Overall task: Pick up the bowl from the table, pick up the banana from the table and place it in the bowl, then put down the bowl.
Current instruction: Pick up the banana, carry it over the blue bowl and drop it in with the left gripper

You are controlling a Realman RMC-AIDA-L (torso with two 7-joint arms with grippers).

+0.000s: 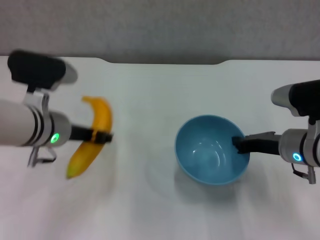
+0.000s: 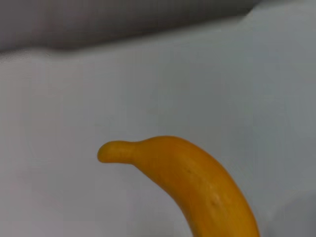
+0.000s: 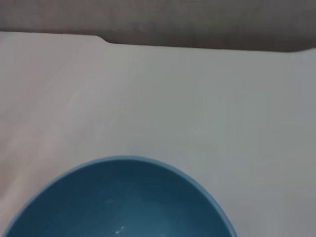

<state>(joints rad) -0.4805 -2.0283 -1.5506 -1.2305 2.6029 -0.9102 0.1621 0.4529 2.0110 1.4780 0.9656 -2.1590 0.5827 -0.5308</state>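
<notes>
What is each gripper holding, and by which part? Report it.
The left gripper holds the banana across its middle. The right gripper grips the bowl by its rim on the robot's right side.

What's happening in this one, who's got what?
The left gripper is shut on the banana, holding it across its middle on the robot's left side of the table. The right gripper is clamped on the rim of the blue bowl. The bowl is empty; the banana is not yet in it.
</notes>
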